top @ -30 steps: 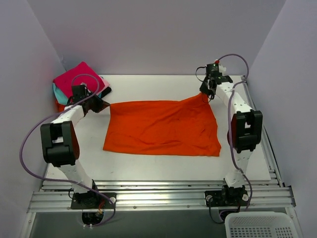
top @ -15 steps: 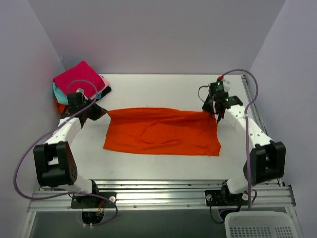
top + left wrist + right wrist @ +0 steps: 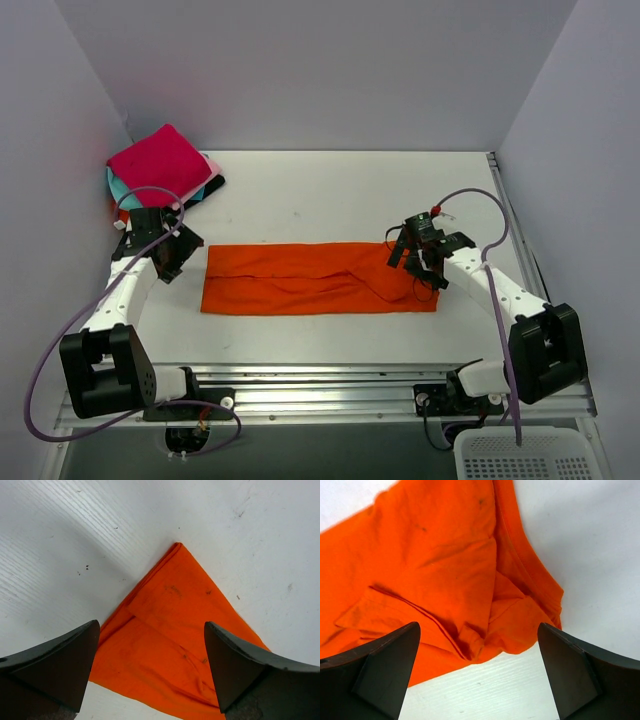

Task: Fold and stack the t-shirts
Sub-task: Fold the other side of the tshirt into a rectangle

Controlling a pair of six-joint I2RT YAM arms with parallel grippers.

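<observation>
A large bright orange t-shirt [image 3: 320, 279] lies folded into a long flat strip across the middle of the white table [image 3: 330, 195]. My left gripper [image 3: 176, 262] hovers open just left of the strip's left end, and the left wrist view shows a layered orange corner [image 3: 172, 625] between the spread fingers [image 3: 65, 665]. My right gripper [image 3: 413, 265] stands open above the right end, where the cloth is bunched and creased [image 3: 485, 605]. Neither gripper holds anything. A stack of folded t-shirts [image 3: 160, 163] sits at the back left, magenta on top with teal, light pink and black edges below.
A white plastic basket [image 3: 525, 452] stands off the table at the front right. Pale walls close in the table at the left, back and right. An aluminium rail [image 3: 320, 385] runs along the near edge between the arm bases.
Both grippers carried the shirt's far edge toward the front, folding it in half into a strip. Both then opened and let the cloth go.
</observation>
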